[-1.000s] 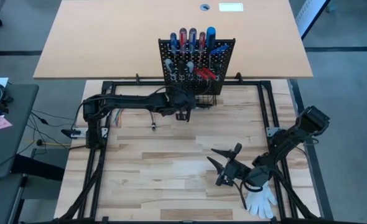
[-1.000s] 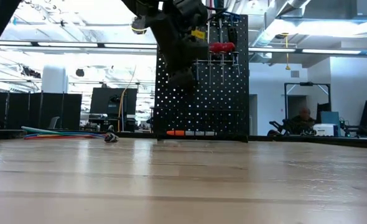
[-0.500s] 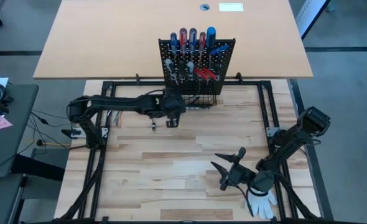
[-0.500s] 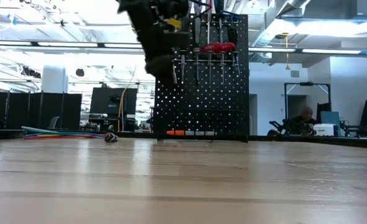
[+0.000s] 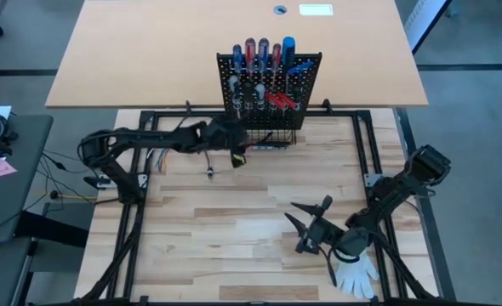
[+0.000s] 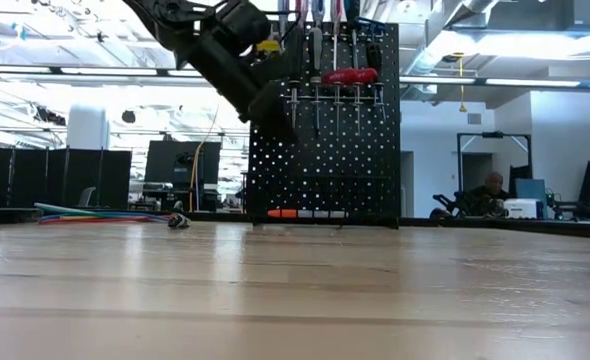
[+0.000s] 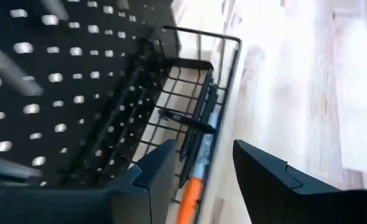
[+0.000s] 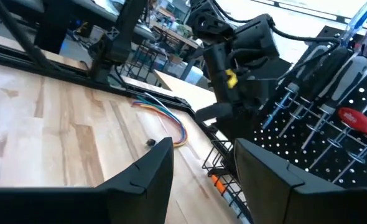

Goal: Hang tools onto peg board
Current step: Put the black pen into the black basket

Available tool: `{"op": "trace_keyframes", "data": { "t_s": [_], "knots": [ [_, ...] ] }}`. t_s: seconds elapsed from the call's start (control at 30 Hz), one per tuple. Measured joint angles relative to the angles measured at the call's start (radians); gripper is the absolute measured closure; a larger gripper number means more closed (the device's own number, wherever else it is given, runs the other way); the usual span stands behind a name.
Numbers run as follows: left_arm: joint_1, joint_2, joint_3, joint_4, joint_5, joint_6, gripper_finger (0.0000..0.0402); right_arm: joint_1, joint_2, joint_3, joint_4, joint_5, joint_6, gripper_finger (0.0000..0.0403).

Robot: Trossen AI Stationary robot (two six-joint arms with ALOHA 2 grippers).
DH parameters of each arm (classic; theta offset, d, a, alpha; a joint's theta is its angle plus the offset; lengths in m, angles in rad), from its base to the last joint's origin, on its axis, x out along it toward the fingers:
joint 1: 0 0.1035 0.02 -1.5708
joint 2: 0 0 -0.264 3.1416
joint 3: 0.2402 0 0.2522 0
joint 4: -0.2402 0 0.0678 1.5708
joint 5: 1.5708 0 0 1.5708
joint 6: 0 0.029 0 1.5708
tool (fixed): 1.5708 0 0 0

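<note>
Your left gripper [image 5: 236, 156] hangs empty just in front of the peg board [image 5: 270, 89], its fingers apart.

In your left wrist view, the two dark fingers [image 7: 152, 180] stand open with nothing between them, and right beyond them you see the black wire basket [image 7: 196, 121] at the board's base, with an orange-tipped tool [image 7: 193, 190] lying in it. Above the gripper, the tools [image 5: 264, 53] with red and blue handles hang in a row on the board. Beside the gripper, away from the board, the loop of coloured wires [image 8: 165, 118] lies on the table [image 5: 234, 221]. Your right gripper [image 5: 306, 228] waits well apart, near the table's front, fingers spread and empty, with a white glove [image 5: 355, 274] just beside it.
</note>
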Motion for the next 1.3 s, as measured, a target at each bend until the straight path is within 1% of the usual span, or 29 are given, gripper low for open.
{"op": "trace_keyframes", "data": {
  "t_s": [0.1, 0.17, 0.2, 0.3, 0.33, 0.43, 0.67, 0.83, 1.0, 1.07, 1.13, 1.2, 1.3],
  "knots": [
    [0.025, -0.001, 0.007, -0.019, 0.079, 0.025, 0.0247, -0.011, 0.000, 0.000, -0.010, -0.001, 0.036, 0.0227],
    [0.013, -0.001, 0.007, -0.045, 0.082, 0.055, 0.0247, -0.024, 0.000, 0.000, -0.043, -0.025, 0.087, 0.0227],
    [0.003, -0.003, 0.006, -0.060, 0.080, 0.066, 0.0247, -0.035, 0.000, 0.000, -0.073, -0.058, 0.119, 0.0227],
    [-0.031, -0.020, 0.006, -0.082, 0.014, 0.097, 0.0247, -0.078, 0.000, 0.000, -0.187, -0.175, 0.230, 0.0227],
    [-0.046, -0.026, 0.006, -0.095, -0.015, 0.111, 0.0247, -0.090, 0.000, 0.000, -0.220, -0.198, 0.263, 0.0227],
    [-0.083, -0.036, 0.006, -0.120, -0.079, 0.122, 0.0247, -0.119, 0.000, 0.000, -0.280, -0.219, 0.334, 0.0227],
    [-0.137, -0.096, 0.006, -0.210, -0.103, 0.095, 0.0247, -0.135, 0.000, 0.000, -0.297, -0.227, 0.377, 0.0227],
    [-0.207, -0.155, -0.003, -0.284, -0.106, 0.058, 0.0247, -0.167, 0.000, 0.000, -0.378, -0.303, 0.473, 0.0227],
    [-0.287, -0.204, -0.113, -0.258, -0.159, 0.004, 0.0247, -0.221, 0.000, 0.000, -0.504, -0.384, 0.612, 0.0227],
    [-0.316, -0.220, -0.180, -0.218, -0.192, -0.033, 0.0247, -0.252, 0.000, 0.000, -0.533, -0.423, 0.623, 0.0229],
    [-0.343, -0.226, -0.250, -0.152, -0.210, -0.074, 0.0247, -0.291, 0.000, 0.000, -0.539, -0.456, 0.582, 0.0233],
    [-0.373, -0.224, -0.324, -0.059, -0.210, -0.111, 0.0247, -0.336, 0.000, 0.008, -0.549, -0.471, 0.504, 0.0237],
    [-0.414, -0.213, -0.419, 0.085, -0.210, -0.135, 0.0247, -0.429, 0.000, 0.056, -0.600, -0.494, 0.363, 0.0241]
  ]
}}
